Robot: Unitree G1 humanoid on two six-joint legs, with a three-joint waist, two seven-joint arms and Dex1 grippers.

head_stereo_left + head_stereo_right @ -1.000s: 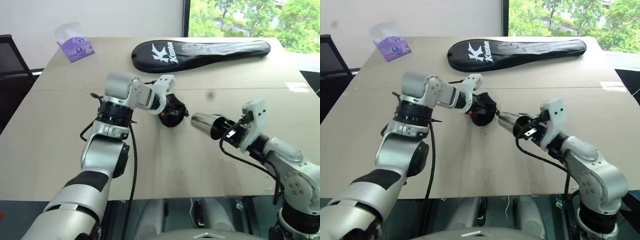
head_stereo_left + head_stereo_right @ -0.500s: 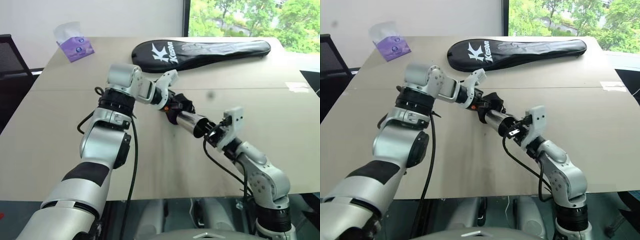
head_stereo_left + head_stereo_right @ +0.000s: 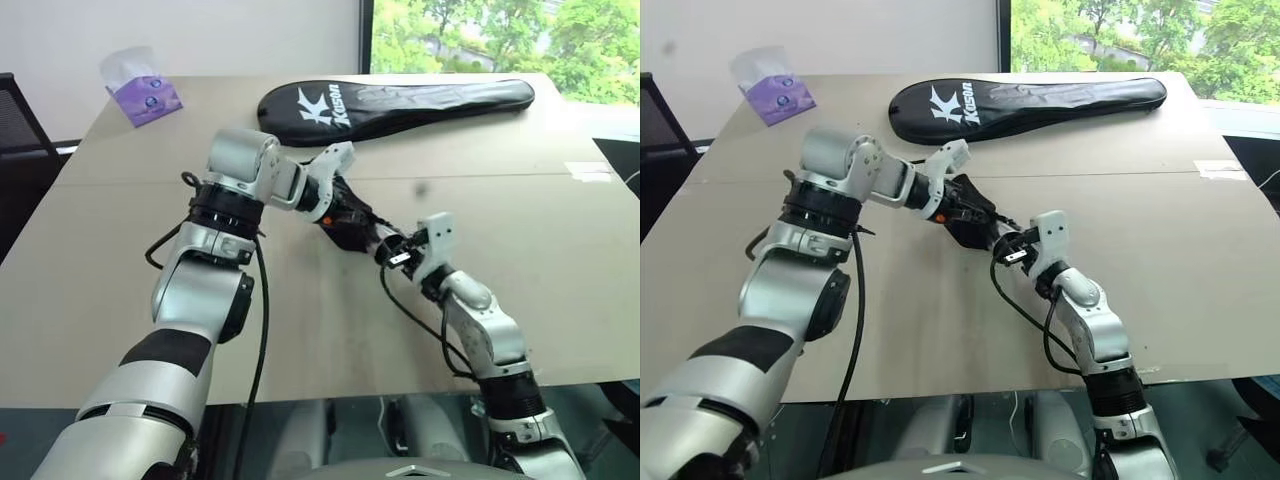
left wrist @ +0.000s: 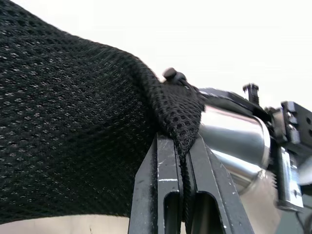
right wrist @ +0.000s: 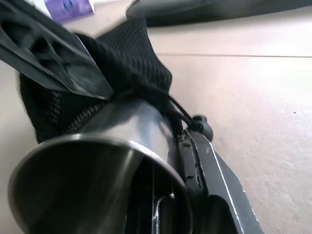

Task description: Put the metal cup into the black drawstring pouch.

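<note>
- Eye views: above the tabletop (image 3: pixel 120 260), the left pincer (image 3: pixel 338 208) holds up the soft black drawstring pouch (image 3: pixel 350 222); its limp cloth likely needs holding at the rim.
- Left wrist view: fingers (image 4: pixel 165 190) are clamped on mesh.
- Right wrist view: the right pincer (image 5: pixel 168 195) grips the rigid, probably slippery metal cup (image 5: pixel 97 165) at its open rim, base entering the pouch.

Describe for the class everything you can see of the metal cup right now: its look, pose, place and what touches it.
The metal cup is a plain, shiny steel tumbler, smooth, with no handle. It lies roughly on its side above the table, gripped at its open rim by the right gripper, one finger inside the rim. Its base end is already inside the mouth of the black drawstring pouch, whose mesh cloth drapes over the cup's wall. The left gripper pinches the pouch's edge right beside the cup.
</note>
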